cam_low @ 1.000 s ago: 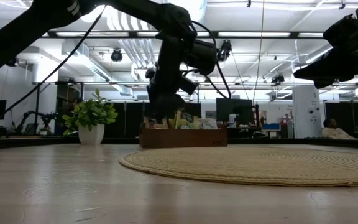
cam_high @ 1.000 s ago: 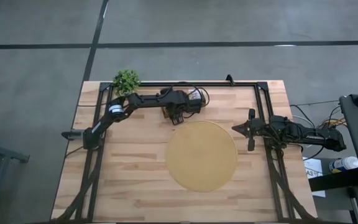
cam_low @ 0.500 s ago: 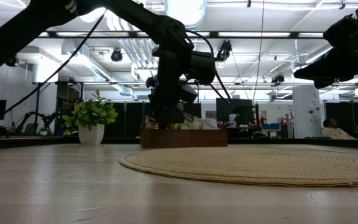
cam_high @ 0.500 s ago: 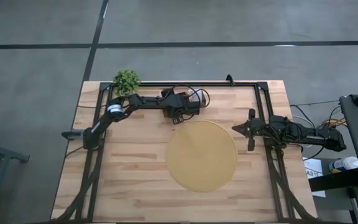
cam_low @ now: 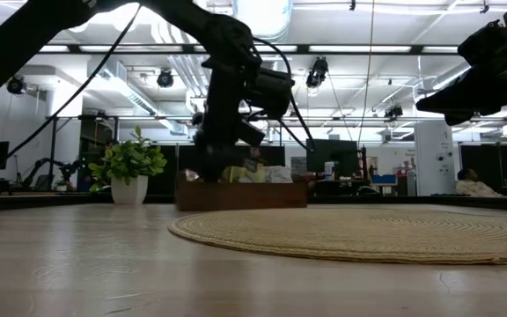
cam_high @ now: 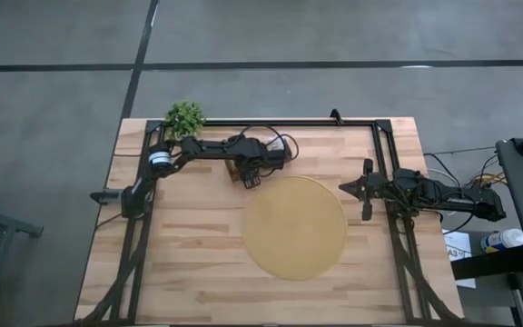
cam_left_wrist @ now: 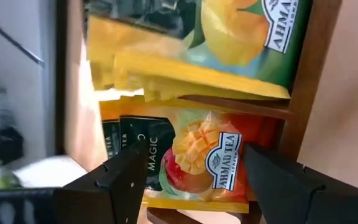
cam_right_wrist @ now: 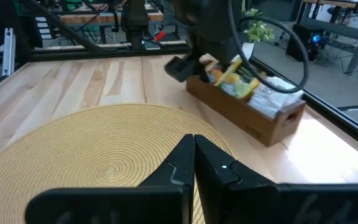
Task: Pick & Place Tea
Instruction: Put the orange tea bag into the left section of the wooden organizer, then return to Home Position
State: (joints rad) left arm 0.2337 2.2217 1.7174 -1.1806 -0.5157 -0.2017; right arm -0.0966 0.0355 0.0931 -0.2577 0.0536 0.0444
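Shifted leftward, the open, empty left pincer [cam_left_wrist: 191,180] straddles glossy square tea sachets [cam_left_wrist: 207,163] in wooden tray [cam_low: 240,195].

Overhead and table-level views share the mat [cam_high: 295,227]

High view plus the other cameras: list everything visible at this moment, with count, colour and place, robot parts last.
Tea sachets: several, exact count hidden; orange-red, yellow-green and white; standing in the tray.
Wooden tray: one, brown, slotted; at the table's far edge, just beyond the mat.
Round mat: one, tan woven; centre-right of the table, nothing on it.
Potted plant: one, green in a white pot; far left corner of the table.
Table: one, light wood with a black frame.
Person: one, seated, far back in the room.
Left gripper: open, fingers straddling an orange-red sachet in the tray.
Right gripper: shut, empty, hovering over the mat's right edge.
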